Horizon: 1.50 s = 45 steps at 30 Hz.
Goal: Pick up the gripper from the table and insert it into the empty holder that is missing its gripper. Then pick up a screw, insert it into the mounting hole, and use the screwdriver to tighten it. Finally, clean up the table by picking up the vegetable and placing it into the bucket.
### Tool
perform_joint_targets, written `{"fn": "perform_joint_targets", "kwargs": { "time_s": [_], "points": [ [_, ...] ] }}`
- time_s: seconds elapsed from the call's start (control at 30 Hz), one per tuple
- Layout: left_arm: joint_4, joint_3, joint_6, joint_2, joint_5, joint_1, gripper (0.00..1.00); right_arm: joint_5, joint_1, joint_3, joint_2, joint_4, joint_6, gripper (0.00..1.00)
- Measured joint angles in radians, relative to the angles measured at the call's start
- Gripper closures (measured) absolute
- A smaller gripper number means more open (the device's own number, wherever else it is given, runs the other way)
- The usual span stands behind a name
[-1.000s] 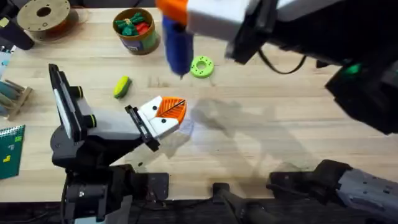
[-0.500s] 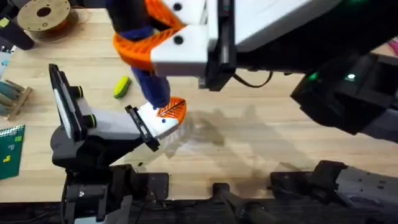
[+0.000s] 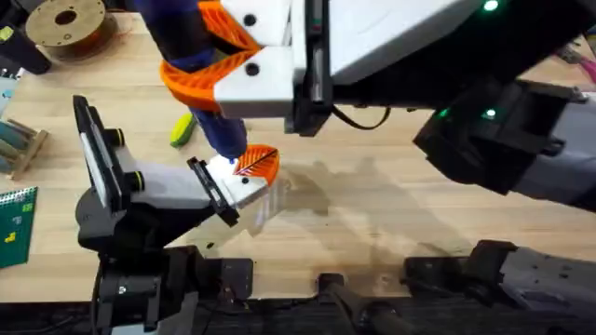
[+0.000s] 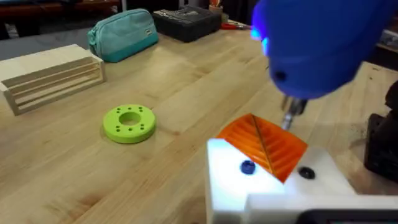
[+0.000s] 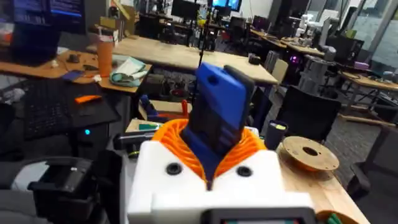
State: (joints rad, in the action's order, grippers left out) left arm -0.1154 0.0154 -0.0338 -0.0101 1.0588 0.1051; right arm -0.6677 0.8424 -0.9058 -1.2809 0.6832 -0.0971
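Observation:
The blue screwdriver (image 3: 222, 135) stands nearly upright with my right gripper (image 3: 209, 56) shut on its barrel, close under the overhead camera. Its thin metal tip (image 4: 289, 118) points down at the far edge of the orange gripper (image 4: 264, 146). That wedge sits in the white holder (image 4: 273, 186) at the end of my left arm, where my left gripper (image 3: 253, 167) is. The holder's face shows a small blue dot (image 4: 247, 167) and a dark hole (image 4: 306, 173). The yellow-green vegetable (image 3: 182, 130) lies on the table beside the screwdriver, half hidden. The bucket is hidden behind the right arm.
A green ring disc (image 4: 129, 122) lies on the table beyond the holder, with a slatted wooden crate (image 4: 50, 74) and a teal pouch (image 4: 124, 34) farther back. A filament spool (image 3: 65, 23) sits at the back left. A wooden rack (image 3: 19, 144) stands at the left edge.
My right arm has carried the screwdriver from the back of the table forward and down to the holder, now covering the bucket and ring disc. The left arm has stayed still.

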Motion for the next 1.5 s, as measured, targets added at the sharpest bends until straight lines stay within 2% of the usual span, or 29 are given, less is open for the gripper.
{"fn": "perform_joint_targets", "kwargs": {
  "time_s": [0.43, 1.5],
  "points": [
    [0.0, 0.0, 0.0, 0.0, 0.0, 0.0, 0.995, -0.004, 0.026, -0.001, -0.073, 0.023, -0.038, 0.992],
    [0.0, 0.0, 0.0, 0.0, 0.0, 0.0, 0.995, 0.027, 0.027, -0.008, -0.076, 0.042, -0.042, 0.992]
  ]
}}
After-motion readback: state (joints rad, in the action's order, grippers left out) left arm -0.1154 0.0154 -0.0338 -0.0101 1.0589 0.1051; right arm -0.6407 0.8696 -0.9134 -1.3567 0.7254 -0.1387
